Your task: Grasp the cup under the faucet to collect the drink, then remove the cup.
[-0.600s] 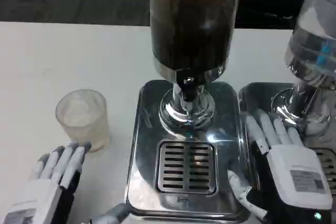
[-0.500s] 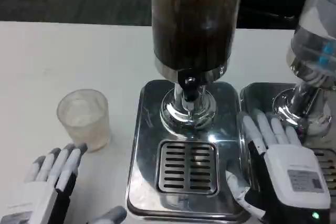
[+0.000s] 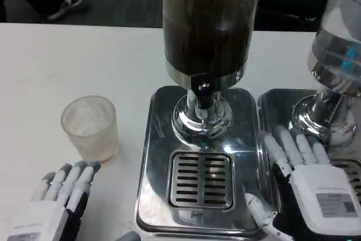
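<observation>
Left hand (image 3: 56,201) lies low at the near left of the white table (image 3: 67,60), fingers extended and slightly apart, holding nothing; its fingertips stop just short of the frosted translucent plastic cup (image 3: 90,127). That cup stands upright on the table, left of the polished steel drip tray (image 3: 158,139) and well apart from the black faucet (image 3: 203,95). Right hand (image 3: 307,176) rests at the near right, fingers stretched flat and empty, over the seam between this tray and a second steel tray (image 3: 276,105). Dark drink fills the clear cylindrical dispenser tank (image 3: 210,21) above the faucet. A slotted metal grate (image 3: 201,180) sits in the tray's near half. A clear second dispenser (image 3: 338,32) stands far right.
</observation>
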